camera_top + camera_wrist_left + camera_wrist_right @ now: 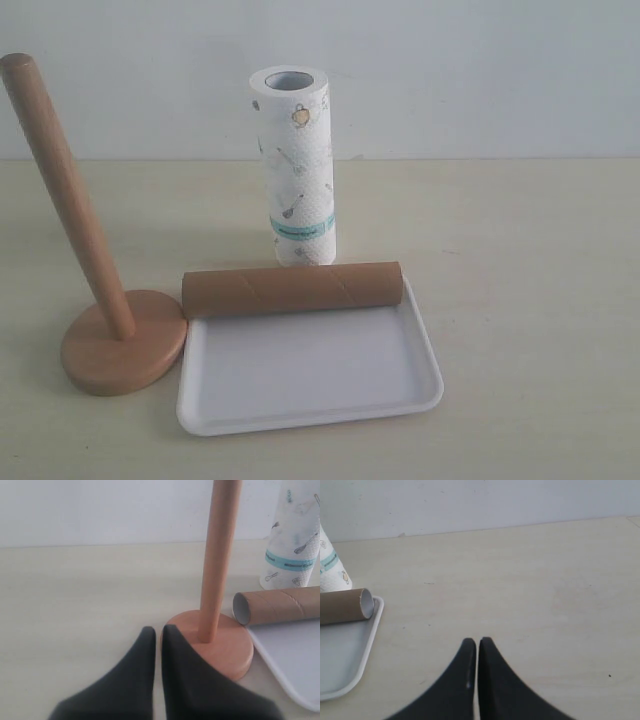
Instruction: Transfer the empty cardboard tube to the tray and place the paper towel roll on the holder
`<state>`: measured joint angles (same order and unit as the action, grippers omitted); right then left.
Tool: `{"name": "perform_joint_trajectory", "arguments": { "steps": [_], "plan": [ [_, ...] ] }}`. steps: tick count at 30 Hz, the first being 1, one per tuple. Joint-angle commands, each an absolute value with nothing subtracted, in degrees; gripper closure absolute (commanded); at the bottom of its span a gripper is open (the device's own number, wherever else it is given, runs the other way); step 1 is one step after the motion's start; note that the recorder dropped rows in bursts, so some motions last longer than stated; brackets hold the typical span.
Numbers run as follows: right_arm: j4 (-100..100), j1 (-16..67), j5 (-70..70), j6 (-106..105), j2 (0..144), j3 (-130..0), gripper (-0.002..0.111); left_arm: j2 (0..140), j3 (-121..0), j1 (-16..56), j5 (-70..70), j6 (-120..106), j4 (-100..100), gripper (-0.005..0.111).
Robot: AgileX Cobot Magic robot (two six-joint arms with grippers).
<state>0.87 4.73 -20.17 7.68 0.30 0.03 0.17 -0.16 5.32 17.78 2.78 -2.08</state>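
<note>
We see the paper towel roll (295, 170) standing upright on the counter (540, 300), just behind the empty cardboard tube (292, 288). The tube lies lengthwise along the far rim of the tray (310, 365), with one end reaching out toward the round base of the holder (120, 350). The holder's pole is bare, so we judge that the roll's half of the job is not yet done.

The risks we foresee start with the roll. It is tall and soft, so an off-centre squeeze could dent or topple it. The tube is round and perched at the rim, so an arm reaching over it could roll it off the tray. We also expect trouble in threading the roll's core over the pole: a skewed approach could catch the rounded tip and tip or slide the holder.

Our left hand (158, 632) is held above the counter, back in front of the holder. The roll is beyond both holder and tube from there. Our right hand (478, 642) is over bare counter, well apart from the tray, with the roll past the tray's far corner. Each hand has its fingers drawn together to a thin slit and grips nothing.
</note>
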Motion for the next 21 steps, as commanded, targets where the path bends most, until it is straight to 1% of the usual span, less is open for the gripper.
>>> {"name": "perform_joint_trajectory", "arguments": {
  "steps": [1, 5, 10, 15, 17, 20, 21],
  "plan": [
    [0.8, 4.5, -19.5, 7.6, 0.0, 0.0, 0.107, 0.0, 0.0, 5.2, 17.8, 2.4, -2.3, 0.103],
    [0.9, 4.5, -19.1, 7.3, 0.0, 0.0, 0.107, 0.0, 0.0, 5.2, 17.8, 2.4, -2.3, 0.103],
    [3.7, 4.5, -11.6, 1.1, 0.0, 0.0, 0.107, 0.0, 0.0, 5.2, 17.8, 2.4, -2.3, 0.103],
    [3.6, 4.5, -5.8, 1.1, 0.0, 0.0, 0.107, 0.0, 0.0, 5.2, 17.8, 2.4, -2.3, 0.103],
    [3.1, 4.5, -0.3, 1.7, 0.0, 0.0, 0.107, 0.0, 0.0, 5.2, 17.8, 2.4, -2.3, 0.103],
    [0.0, 4.5, 11.5, 10.3, 0.0, 0.0, 0.107, 0.0, 0.0, 5.2, 17.8, 2.4, -2.3, 0.103],
    [0.0, 4.5, 17.3, 12.7, 0.0, 0.0, 0.107, 0.0, 0.0, 5.2, 17.8, 2.4, -2.3, 0.103]
  ]
}}
